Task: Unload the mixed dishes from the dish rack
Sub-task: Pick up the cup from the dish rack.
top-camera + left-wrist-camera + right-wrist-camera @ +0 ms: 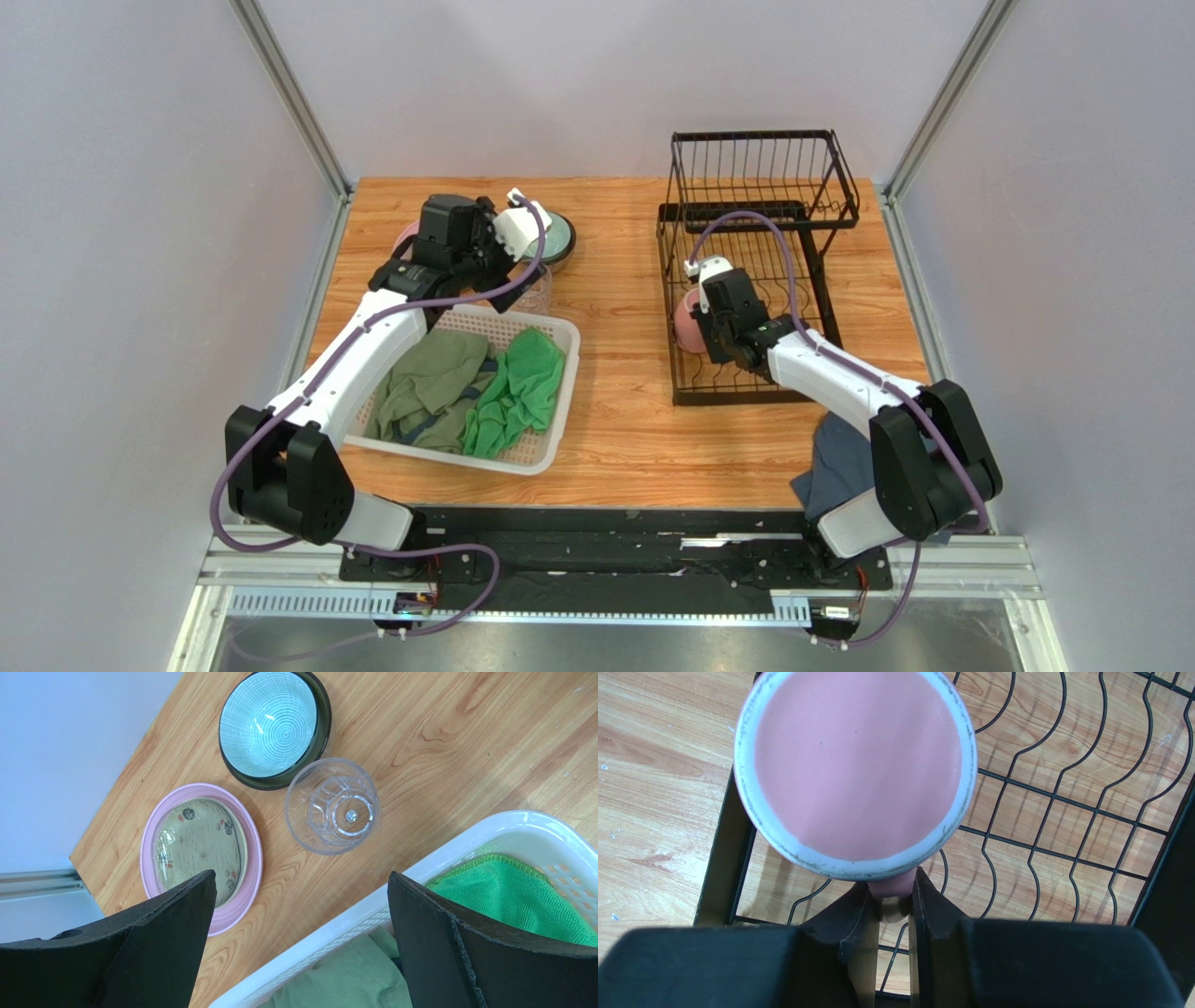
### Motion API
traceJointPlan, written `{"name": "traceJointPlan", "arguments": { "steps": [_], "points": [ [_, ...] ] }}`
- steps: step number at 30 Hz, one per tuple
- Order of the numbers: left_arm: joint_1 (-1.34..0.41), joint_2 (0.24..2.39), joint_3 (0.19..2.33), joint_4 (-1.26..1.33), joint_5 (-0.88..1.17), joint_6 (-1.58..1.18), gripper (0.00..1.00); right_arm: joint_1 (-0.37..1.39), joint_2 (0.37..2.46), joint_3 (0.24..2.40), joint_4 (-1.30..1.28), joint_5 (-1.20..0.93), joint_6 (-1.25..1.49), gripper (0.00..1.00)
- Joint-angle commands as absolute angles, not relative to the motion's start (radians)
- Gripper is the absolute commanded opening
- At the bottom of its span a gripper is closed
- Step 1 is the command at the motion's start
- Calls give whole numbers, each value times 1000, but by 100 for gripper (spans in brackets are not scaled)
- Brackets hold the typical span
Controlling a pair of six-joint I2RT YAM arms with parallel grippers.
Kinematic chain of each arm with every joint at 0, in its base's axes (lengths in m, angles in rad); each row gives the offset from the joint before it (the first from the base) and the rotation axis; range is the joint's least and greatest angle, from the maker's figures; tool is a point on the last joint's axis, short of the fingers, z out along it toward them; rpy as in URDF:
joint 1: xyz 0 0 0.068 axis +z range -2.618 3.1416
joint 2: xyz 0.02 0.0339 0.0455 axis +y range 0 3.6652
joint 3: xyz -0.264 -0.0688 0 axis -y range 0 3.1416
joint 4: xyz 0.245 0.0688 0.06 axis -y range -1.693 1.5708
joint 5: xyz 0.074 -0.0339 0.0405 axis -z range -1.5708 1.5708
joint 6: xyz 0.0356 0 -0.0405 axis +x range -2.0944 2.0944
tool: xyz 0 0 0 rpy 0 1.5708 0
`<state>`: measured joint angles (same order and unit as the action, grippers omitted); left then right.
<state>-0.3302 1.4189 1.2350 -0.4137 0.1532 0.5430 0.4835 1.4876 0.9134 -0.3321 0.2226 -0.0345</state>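
Observation:
A pink mug [854, 770] stands upside down on the lower tray of the black wire dish rack [1053, 798], at its left side [689, 319]. My right gripper [891, 889] is shut on the mug's handle, one finger on each side. Far left on the table, my left gripper [298, 896] hangs wide open and holds nothing. Below it are a teal bowl [270, 721], an upright clear glass cup [331, 806] and a pink plate [249, 882] with a smaller cream plate [200, 847] on it. The rack's upper shelf [765, 182] shows no dishes.
A white mesh basket [554, 420] with green cloths [519, 385] sits at the front left, right under my left arm. A blue cloth [839, 462] lies by the right arm's base. Grey walls close in both sides of the table.

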Motion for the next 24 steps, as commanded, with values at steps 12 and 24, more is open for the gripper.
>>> {"name": "traceJointPlan", "arguments": {
  "steps": [12, 24],
  "points": [
    [-324, 1397, 1253, -382, 176, 523, 99, 472, 1367, 937, -339, 252, -58, 0],
    [-324, 1401, 1261, -382, 172, 522, 99, 468, 1290, 979, -379, 252, -66, 0]
  ]
}}
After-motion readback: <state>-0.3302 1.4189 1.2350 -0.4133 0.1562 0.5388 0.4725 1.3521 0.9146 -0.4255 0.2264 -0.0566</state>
